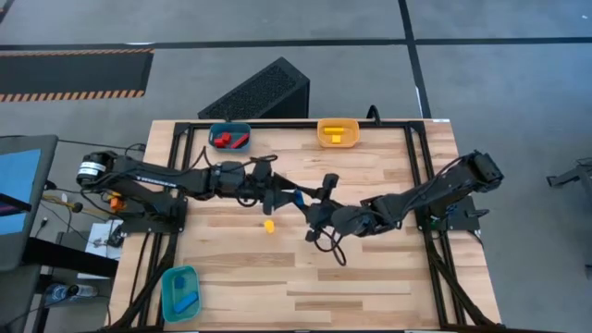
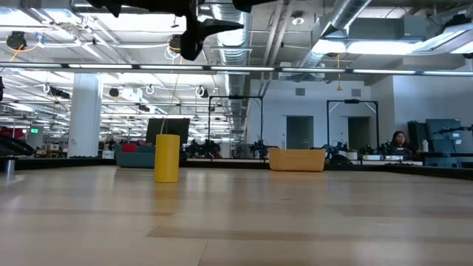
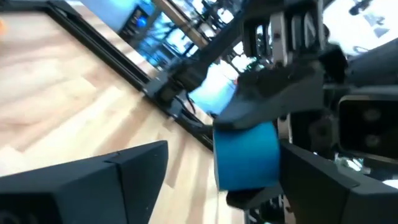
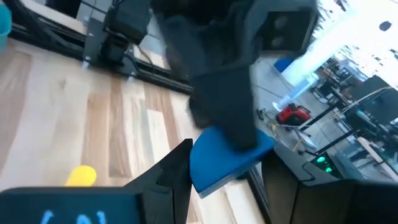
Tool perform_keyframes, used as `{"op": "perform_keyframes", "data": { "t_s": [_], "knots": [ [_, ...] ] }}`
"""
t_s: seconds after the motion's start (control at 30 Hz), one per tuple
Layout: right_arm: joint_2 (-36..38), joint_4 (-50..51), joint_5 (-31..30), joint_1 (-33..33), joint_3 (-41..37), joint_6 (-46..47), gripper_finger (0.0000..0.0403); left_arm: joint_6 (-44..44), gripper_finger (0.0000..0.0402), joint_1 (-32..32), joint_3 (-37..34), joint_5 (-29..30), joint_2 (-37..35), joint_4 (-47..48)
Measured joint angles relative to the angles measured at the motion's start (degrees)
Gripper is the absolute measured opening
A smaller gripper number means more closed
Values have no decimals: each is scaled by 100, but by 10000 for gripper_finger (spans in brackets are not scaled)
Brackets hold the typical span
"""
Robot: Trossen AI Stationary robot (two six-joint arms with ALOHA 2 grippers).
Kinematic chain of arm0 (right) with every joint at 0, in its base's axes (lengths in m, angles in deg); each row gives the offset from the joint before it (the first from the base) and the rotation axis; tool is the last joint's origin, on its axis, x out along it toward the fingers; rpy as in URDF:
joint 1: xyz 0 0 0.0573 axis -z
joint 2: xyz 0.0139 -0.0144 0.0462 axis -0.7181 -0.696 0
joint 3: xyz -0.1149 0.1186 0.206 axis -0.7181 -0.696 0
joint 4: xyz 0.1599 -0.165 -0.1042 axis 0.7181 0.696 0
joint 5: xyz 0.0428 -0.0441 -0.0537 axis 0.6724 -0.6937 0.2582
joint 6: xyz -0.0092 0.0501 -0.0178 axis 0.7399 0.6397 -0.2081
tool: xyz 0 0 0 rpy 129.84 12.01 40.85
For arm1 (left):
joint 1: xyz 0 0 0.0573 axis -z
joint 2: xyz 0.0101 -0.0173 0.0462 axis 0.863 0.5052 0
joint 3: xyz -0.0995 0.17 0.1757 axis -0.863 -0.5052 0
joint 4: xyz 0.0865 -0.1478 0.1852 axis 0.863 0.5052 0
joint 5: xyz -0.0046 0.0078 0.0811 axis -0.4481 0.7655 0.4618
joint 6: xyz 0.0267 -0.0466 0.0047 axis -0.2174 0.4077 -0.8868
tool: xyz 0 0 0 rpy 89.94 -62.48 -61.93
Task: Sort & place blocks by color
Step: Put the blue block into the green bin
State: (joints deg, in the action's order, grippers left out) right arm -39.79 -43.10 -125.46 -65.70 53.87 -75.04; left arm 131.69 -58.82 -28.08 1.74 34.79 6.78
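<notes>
Blue block (image 3: 245, 154) hangs above mid-table between my two grippers: my right gripper (image 1: 298, 198) is clamped on it, while my left gripper (image 1: 277, 196) stands spread around it. Yellow block (image 1: 269, 225) lies on the table (image 1: 370, 277) just below.

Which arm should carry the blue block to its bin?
Probably left: the blue block hangs between left gripper and right gripper, and the teal bin with a blue piece lies on the left arm's side.
</notes>
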Motion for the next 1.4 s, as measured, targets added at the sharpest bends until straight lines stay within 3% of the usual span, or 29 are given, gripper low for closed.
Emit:
{"op": "perform_keyframes", "data": {
  "t_s": [0.13,0.27,0.37,0.57,0.77,0.87,1.03,1.2,1.4],
  "knots": [
    [7,-21,20,115,0,-147,158,17,276,-4,-3,-367,134,-390],
    [7,-47,309,204,2,-162,158,132,265,-16,1,-212,160,-342],
    [7,-45,425,229,2,-163,158,178,227,-89,-2,-133,158,-330],
    [5,-1,485,272,2,-194,162,217,109,-127,0,-512,150,-273],
    [-4,-24,566,415,2,260,208,166,101,-138,17,-567,104,63],
    [-17,-89,702,480,-3,669,237,164,101,-138,35,-271,-158,1038],
    [26,-226,687,528,22,1777,254,290,101,114,-9,255,-988,3544],
    [-386,-64,2817,952,12,3727,246,850,101,985,-70,460,-1901,5936],
    [-1401,-745,3956,1198,55,3957,240,2394,116,2889,-59,436,-2286,6946]
  ]
}}
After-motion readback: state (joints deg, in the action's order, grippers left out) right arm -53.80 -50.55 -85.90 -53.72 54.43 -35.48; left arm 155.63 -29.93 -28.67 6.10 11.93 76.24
